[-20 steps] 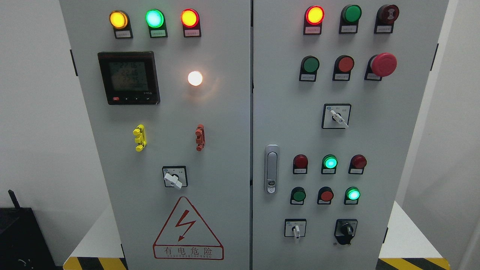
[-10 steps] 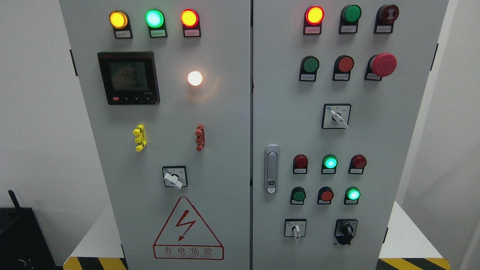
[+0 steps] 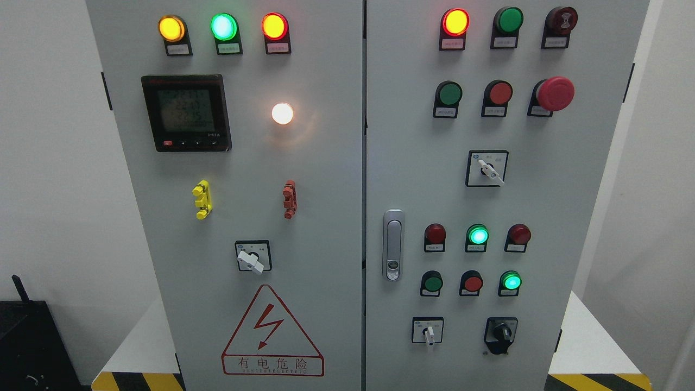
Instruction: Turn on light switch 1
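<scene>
No robot hand was seen. Round white lamp glowed on grey cabinet door; stage left unjudged.

A lit meter is mounted above a yellow clip, and a red warning triangle (lightning bolt inside) is fixed below.

I face a grey two-door cabinet standing on a white platform. The platform's front edge carries yellow-and-black hazard striping. A black box sits at lower left.
</scene>
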Action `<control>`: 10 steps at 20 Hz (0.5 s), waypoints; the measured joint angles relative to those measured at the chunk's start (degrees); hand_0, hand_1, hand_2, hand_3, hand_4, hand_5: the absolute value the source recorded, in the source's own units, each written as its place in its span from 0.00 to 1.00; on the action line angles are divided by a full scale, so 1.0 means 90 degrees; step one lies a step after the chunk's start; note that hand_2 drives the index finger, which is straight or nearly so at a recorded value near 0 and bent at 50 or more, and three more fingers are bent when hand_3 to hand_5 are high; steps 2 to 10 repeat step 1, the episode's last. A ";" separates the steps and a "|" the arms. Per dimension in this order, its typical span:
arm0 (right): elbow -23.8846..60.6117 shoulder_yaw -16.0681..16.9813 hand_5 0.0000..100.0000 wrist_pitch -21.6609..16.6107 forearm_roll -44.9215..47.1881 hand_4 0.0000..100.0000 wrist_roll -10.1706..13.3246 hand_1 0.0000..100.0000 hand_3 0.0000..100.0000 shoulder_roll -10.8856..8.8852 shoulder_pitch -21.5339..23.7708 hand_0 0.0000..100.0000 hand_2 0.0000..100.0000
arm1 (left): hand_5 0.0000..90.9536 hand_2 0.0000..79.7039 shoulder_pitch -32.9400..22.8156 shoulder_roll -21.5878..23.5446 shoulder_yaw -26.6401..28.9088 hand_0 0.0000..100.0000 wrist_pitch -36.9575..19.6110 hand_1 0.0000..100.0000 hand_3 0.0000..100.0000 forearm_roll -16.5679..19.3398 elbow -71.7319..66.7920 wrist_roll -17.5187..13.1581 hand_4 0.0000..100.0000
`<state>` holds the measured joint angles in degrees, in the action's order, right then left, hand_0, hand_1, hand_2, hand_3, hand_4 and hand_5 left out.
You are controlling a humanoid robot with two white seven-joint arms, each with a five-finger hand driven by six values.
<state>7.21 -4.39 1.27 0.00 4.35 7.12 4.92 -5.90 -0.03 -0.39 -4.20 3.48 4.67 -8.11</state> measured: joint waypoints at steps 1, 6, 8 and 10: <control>0.0000 0.0000 0.00 0.0000 0.0000 0.00 0.0000 0.00 0.00 0.0000 0.0000 0.00 0.00 | 0.00 0.00 0.0009 0.0000 0.0004 0.33 -0.0004 0.00 0.00 -0.0005 -0.0016 0.0001 0.00; 0.0000 0.0000 0.00 0.0000 0.0000 0.00 0.0000 0.00 0.00 0.0000 0.0000 0.00 0.00 | 0.00 0.00 0.0009 0.0000 0.0004 0.33 -0.0004 0.00 0.00 -0.0005 -0.0016 0.0001 0.00; 0.0000 0.0000 0.00 0.0000 0.0000 0.00 0.0000 0.00 0.00 0.0000 0.0000 0.00 0.00 | 0.00 0.00 0.0009 0.0000 0.0004 0.33 -0.0004 0.00 0.00 -0.0005 -0.0016 0.0001 0.00; 0.0000 0.0000 0.00 0.0000 0.0000 0.00 0.0000 0.00 0.00 0.0000 0.0000 0.00 0.00 | 0.00 0.00 0.0009 0.0000 0.0004 0.33 -0.0004 0.00 0.00 -0.0005 -0.0016 0.0001 0.00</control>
